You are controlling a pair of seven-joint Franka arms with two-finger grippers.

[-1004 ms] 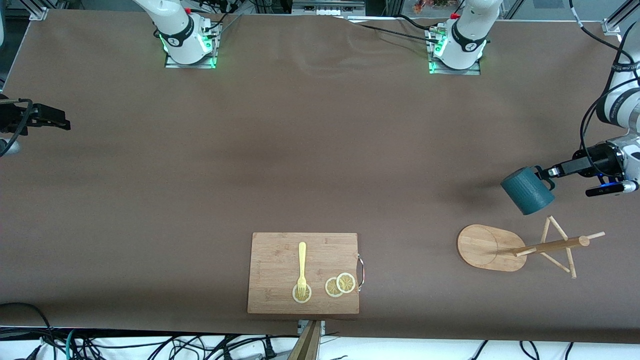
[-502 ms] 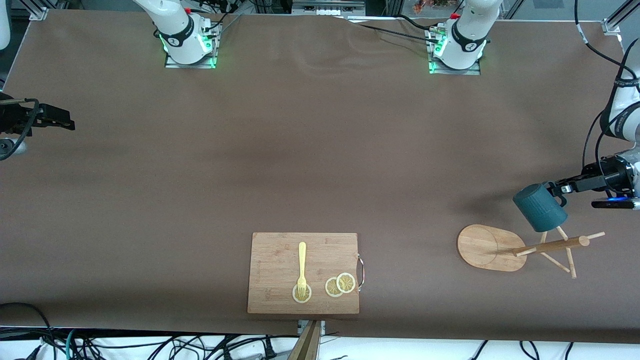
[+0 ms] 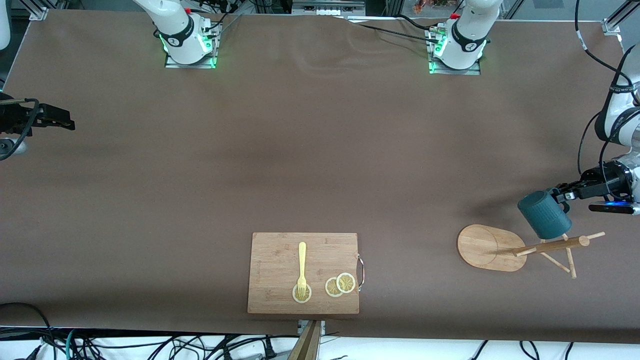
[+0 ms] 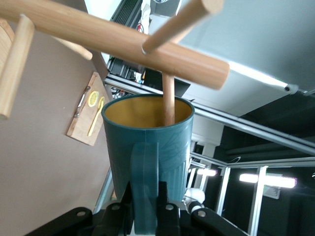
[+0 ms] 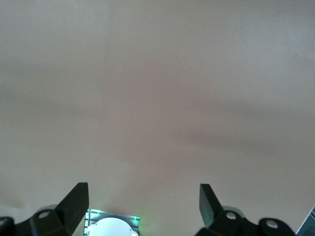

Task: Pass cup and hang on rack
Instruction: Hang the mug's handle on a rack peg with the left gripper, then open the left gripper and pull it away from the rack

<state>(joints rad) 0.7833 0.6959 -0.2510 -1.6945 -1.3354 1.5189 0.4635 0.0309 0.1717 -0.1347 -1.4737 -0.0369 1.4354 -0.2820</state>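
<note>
Surface [image 3: 320, 150]: one brown cover across the whole width, faintly rippled between the two arm bases, which stand along its top edge with green lights lit. Cables [image 3: 150, 345] trail along the white floor strip nearest the front camera.

Right gripper [image 3: 60, 120]: waits at the right arm's end of the surface, over bare brown cover; fingers [image 5: 76, 201] spread wide, nothing between them.

Board [image 3: 303, 273]: wooden, with a metal handle, lies at mid-width near the front edge. On it a yellow fork [image 3: 302, 267] and three lemon slices [image 3: 340, 285]; the fork's tines rest on one slice.

Rack [image 3: 530, 246]: stands toward the left arm's end, oval base on the surface, pole and pegs seen steeply from above.

Cup [image 3: 545, 215]: teal, held in the air over the rack's pegs. In the left wrist view one peg [image 4: 168, 98] reaches into its yellow mouth.

Left gripper [image 3: 562, 194]: fingers [image 4: 165, 216] clamped on the cup's handle.

Room: the left wrist view shows ceiling lights [image 4: 268, 179] and metal framing overhead.
</note>
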